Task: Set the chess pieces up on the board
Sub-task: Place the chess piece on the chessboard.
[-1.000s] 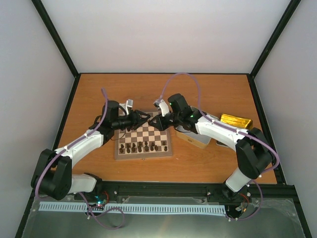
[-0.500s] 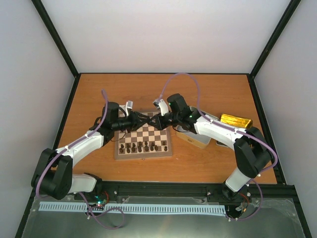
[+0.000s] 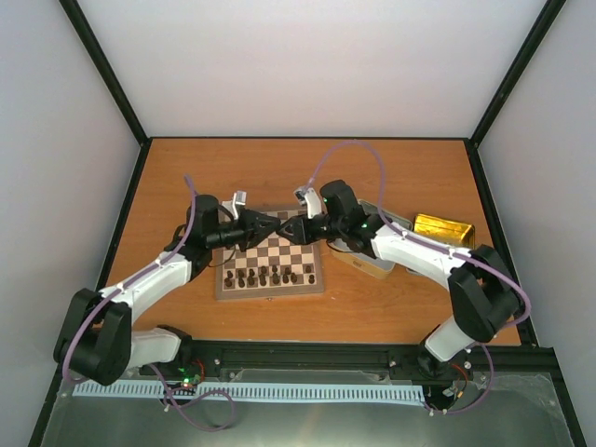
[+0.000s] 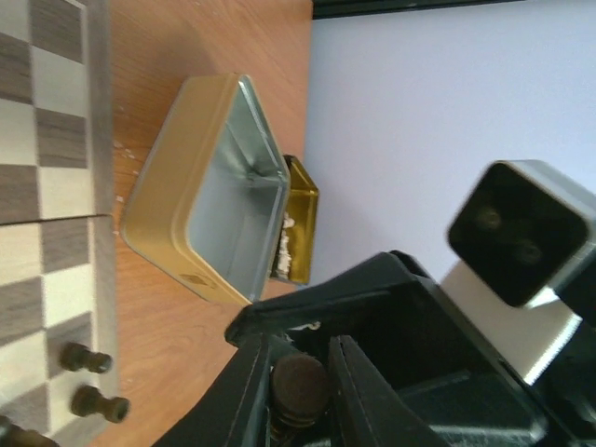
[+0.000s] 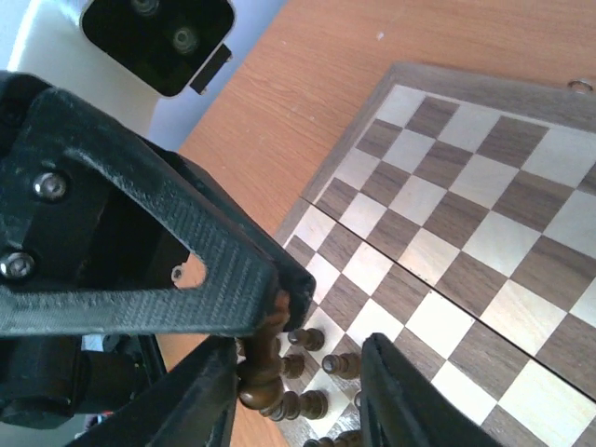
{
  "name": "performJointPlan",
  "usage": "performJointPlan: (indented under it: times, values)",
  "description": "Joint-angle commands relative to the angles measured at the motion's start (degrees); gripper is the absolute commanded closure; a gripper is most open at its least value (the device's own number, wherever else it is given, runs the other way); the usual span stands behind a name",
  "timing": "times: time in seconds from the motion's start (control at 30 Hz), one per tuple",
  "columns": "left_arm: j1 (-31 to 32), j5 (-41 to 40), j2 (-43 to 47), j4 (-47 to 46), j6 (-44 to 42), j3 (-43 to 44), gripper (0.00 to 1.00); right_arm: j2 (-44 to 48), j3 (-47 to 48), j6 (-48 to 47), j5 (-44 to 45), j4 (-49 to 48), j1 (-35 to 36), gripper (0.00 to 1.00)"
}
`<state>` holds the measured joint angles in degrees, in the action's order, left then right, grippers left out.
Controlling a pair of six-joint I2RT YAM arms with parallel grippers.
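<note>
The board (image 3: 279, 251) lies mid-table with a row of dark chess pieces (image 3: 270, 275) along its near side. My two grippers meet tip to tip above its far half. My left gripper (image 3: 273, 226) is shut on a dark brown chess piece (image 4: 298, 384), also seen in the right wrist view (image 5: 261, 363). My right gripper (image 3: 291, 230) is open, its jaws standing either side of that piece; the piece is close against one jaw. No white pieces stand on the board.
An open tin (image 3: 368, 253) stands just right of the board under my right arm, empty inside in the left wrist view (image 4: 209, 186). A gold tin (image 3: 444, 226) farther right holds white pieces (image 4: 287, 244).
The two grippers have stayed tip to tip, and the right jaws now stand around the piece that the left holds.
</note>
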<state>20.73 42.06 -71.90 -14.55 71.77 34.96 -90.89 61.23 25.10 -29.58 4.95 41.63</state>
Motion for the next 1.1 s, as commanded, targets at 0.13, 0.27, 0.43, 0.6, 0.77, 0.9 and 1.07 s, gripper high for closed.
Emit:
performJointPlan:
  times: [0.13, 0.27, 0.43, 0.6, 0.77, 0.9, 1.07]
  values:
    - [0.2, 2.1, 4.9, -5.7, 12.5, 0.3, 0.86, 8.8, -9.9, 17.1, 0.2, -19.5, 0.4, 0.56]
    - [0.1, 1.7, 5.8, -7.2, 16.4, 0.8, 0.86, 9.4, -12.1, 23.7, -0.2, -26.7, 0.6, 0.56]
    - [0.1, 0.8, 6.4, -8.8, 19.9, 1.5, 0.86, 8.6, -13.1, 29.2, 1.1, -31.9, 1.4, 0.67]
    - [0.1, -0.2, 7.0, -9.1, 21.1, 1.3, 0.86, 8.1, -14.9, 33.0, 3.4, -36.3, 1.8, 0.81]
    - [0.1, -0.9, 7.3, -9.0, 21.6, 0.8, 0.86, 7.0, -14.1, 34.3, 2.7, -36.5, 2.1, 0.89]
    - [0.1, -1.8, 7.5, -8.2, 20.1, 0.1, 0.79, 7.6, -13.1, 35.4, 2.7, -33.1, 2.2, 0.95]
    - [0.1, -10.8, 11.4, 3.2, 10.1, -0.4, 0.48, 8.5, -7.2, 32.2, 3.9, -13.2, 1.9, 0.97]
